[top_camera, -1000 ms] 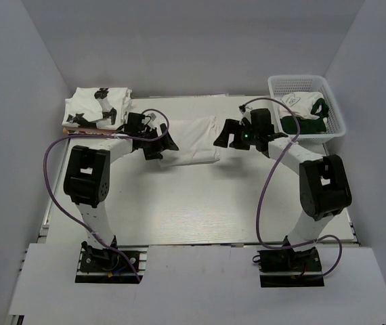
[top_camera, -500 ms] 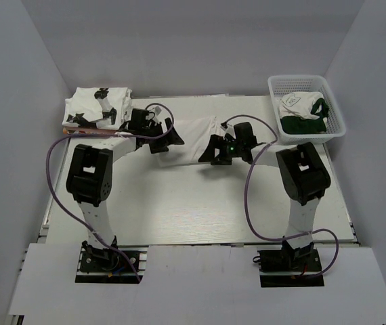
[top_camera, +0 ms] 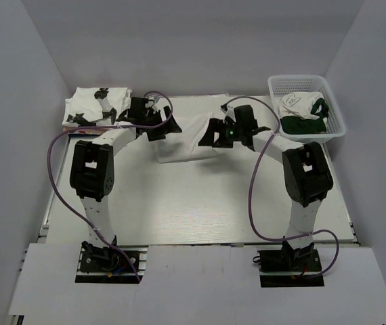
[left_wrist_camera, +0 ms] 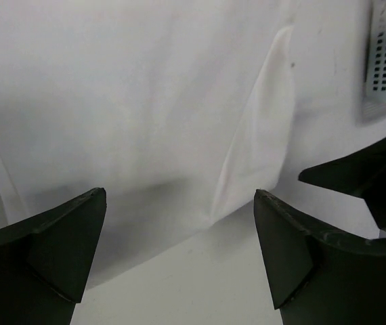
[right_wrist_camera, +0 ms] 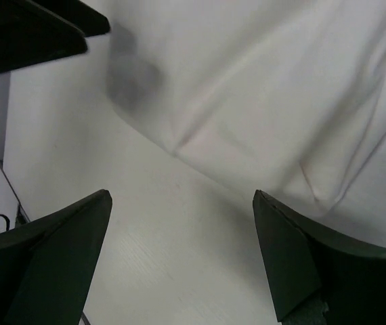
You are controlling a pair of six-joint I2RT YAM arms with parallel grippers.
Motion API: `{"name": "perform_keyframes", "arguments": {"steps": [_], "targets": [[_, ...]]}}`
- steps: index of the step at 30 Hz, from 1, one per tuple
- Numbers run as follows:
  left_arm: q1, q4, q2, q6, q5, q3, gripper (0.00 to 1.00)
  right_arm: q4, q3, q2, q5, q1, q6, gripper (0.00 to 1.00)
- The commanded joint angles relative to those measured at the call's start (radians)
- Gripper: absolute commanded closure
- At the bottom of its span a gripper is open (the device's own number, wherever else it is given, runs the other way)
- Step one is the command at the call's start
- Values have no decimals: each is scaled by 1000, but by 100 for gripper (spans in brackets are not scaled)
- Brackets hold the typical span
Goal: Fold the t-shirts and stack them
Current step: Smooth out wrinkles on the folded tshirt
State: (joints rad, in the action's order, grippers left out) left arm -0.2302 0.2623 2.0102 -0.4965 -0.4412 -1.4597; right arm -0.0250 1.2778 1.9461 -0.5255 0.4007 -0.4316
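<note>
My left jaws and right jaws are wide open, nothing held, over either end of the t-shirt (top_camera: 183, 145) on the bench (top_camera: 179, 203).

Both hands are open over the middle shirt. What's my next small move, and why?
Probably move both hands on toward the shirt's back edge, then lower them and close. The left hand and right hand hover open over the white t-shirt, gripping nothing yet.

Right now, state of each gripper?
Left gripper: open, holding nothing, above the white t-shirt.
Right gripper: open, holding nothing, at that t-shirt's edge.
</note>
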Motion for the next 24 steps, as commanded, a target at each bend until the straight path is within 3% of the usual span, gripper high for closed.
{"name": "perform_keyframes", "arguments": {"steps": [1, 8, 12, 19, 24], "targets": [[14, -6, -76, 27, 53, -100, 0, 7, 147, -75, 61, -5, 41, 10], [14, 54, 149, 71, 93, -388, 0, 11, 507, 200, 56, -8, -5, 10], [14, 130, 314, 82, 64, -545, 0, -12, 623, 371, 56, -25, -70, 10], [34, 110, 366, 82, 104, -421, 0, -138, 617, 514, 70, -86, -153, 10], [66, 123, 398, 82, 136, -424, 0, -180, 556, 554, 13, -122, -177, 10]]}}
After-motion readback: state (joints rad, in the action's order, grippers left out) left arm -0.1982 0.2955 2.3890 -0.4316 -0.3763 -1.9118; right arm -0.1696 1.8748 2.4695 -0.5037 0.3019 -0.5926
